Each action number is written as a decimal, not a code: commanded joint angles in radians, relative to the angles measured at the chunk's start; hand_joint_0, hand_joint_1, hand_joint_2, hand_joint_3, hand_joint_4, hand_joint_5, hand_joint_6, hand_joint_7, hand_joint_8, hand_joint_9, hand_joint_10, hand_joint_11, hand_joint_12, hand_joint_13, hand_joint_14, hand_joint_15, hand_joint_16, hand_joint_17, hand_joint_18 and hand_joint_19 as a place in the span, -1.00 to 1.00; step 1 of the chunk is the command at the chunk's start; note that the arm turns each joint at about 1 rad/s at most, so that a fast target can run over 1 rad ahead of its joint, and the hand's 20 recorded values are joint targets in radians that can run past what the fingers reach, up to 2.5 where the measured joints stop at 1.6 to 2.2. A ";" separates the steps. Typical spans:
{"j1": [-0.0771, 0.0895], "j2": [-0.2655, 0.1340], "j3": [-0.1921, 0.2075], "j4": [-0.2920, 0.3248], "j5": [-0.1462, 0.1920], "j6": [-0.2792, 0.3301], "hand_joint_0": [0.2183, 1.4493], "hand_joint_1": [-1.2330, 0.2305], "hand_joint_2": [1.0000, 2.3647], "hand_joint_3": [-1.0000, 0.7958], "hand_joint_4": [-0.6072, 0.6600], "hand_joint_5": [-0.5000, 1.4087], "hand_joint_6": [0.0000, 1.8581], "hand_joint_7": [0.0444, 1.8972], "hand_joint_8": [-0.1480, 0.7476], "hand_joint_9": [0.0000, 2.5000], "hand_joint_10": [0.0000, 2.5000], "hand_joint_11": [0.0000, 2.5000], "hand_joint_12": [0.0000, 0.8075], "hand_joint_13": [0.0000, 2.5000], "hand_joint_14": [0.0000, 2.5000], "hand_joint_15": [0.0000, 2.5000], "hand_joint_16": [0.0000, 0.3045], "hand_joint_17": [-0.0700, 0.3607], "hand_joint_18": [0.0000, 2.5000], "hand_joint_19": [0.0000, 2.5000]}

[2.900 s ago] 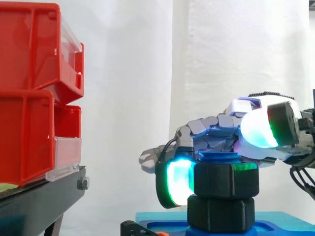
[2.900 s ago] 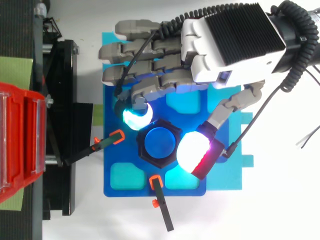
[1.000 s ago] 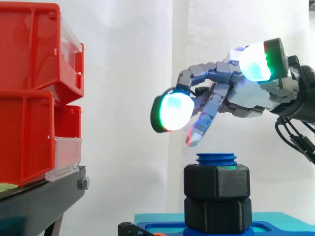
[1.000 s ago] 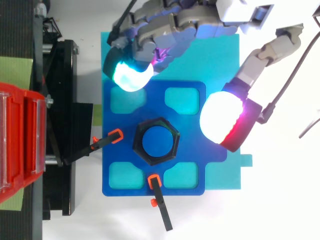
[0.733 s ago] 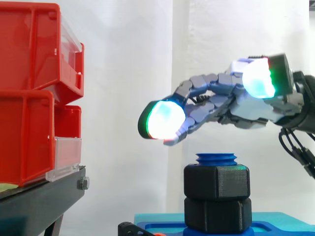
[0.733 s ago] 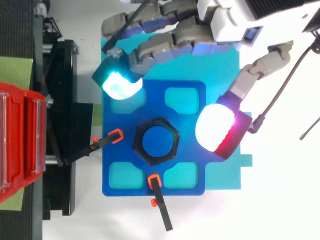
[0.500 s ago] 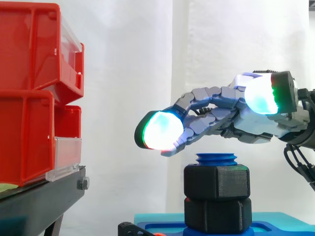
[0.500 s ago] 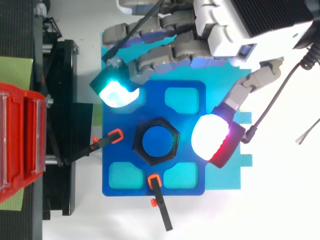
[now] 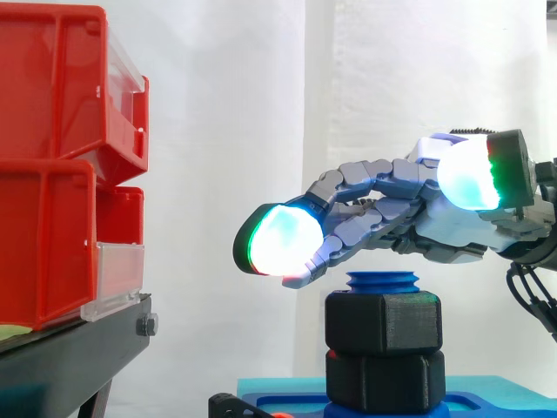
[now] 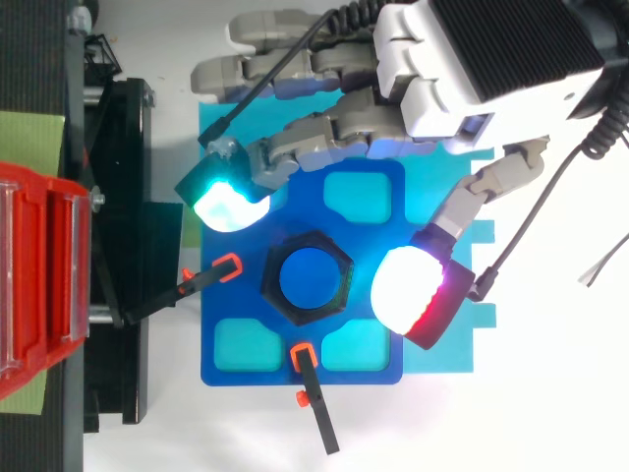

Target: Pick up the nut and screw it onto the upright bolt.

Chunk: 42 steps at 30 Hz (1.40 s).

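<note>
Side view: hand (image 9: 435,228) hung spread and empty just above the blue bolt (image 9: 383,281), whose nut (image 9: 383,322) sat threaded directly below. Top view: nut lay between the glowing fingertips (image 10: 228,202), bolt axis upright, palm offset to the upper right

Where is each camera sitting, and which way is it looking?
Side view: it sits beside the work at about its height and looks level across at the black nut on the blue bolt. The open hand reaches in from the right and hovers over them.
Top view: it sits above and looks straight down on the nut and the blue plate. The hand comes in from the top right.
Both views share the hand, nut, bolt and red bins.
</note>
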 commanded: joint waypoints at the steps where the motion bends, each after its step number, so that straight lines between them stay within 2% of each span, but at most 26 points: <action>1: 0.004 0.000 0.000 0.003 0.005 0.001 -0.69 0.32 -1.00 -0.44 0.14 -0.64 -0.46 -0.36 -0.16 -0.71 -1.00 -1.00 -0.10 -0.98 -1.00 -1.00 -0.70 -0.19 -1.00 -1.00; 5: 0.014 -0.006 0.000 -0.002 0.006 -0.001 -0.69 0.31 -1.00 -0.44 0.15 -0.64 -0.46 -0.35 -0.16 -0.71 -1.00 -1.00 -0.10 -0.99 -1.00 -1.00 -0.69 -0.19 -1.00 -1.00; 20: 0.019 -0.029 0.000 0.020 0.006 0.012 -0.67 0.28 -1.00 -0.44 0.18 -0.64 -0.46 -0.30 -0.13 -0.71 -1.00 -1.00 -0.11 -0.98 -1.00 -1.00 -0.70 -0.20 -1.00 -1.00; 25: 0.024 -0.043 0.000 0.053 0.008 0.024 -0.67 0.28 -1.00 -0.44 0.19 -0.64 -0.46 -0.28 -0.13 -0.71 -1.00 -1.00 -0.11 -0.98 -1.00 -1.00 -0.70 -0.20 -1.00 -1.00; 32: 0.024 -0.042 0.000 0.029 0.008 0.027 -0.67 0.30 -1.00 -0.44 0.20 -0.64 -0.46 -0.25 -0.11 -0.70 -1.00 -1.00 -0.12 -0.97 -1.00 -1.00 -0.70 -0.20 -1.00 -1.00; 38: 0.025 -0.042 0.000 0.029 0.008 0.024 -0.67 0.30 -1.00 -0.44 0.26 -0.61 -0.46 0.02 -0.09 -0.66 -1.00 -1.00 -0.13 -0.93 -1.00 -1.00 -0.71 -0.22 -1.00 -1.00; 42: 0.025 -0.042 0.000 0.020 0.006 0.021 -0.67 0.30 -1.00 -0.44 0.27 -0.61 -0.46 0.08 -0.09 -0.66 -1.00 -1.00 -0.14 -0.93 -1.00 -1.00 -0.72 -0.22 -1.00 -1.00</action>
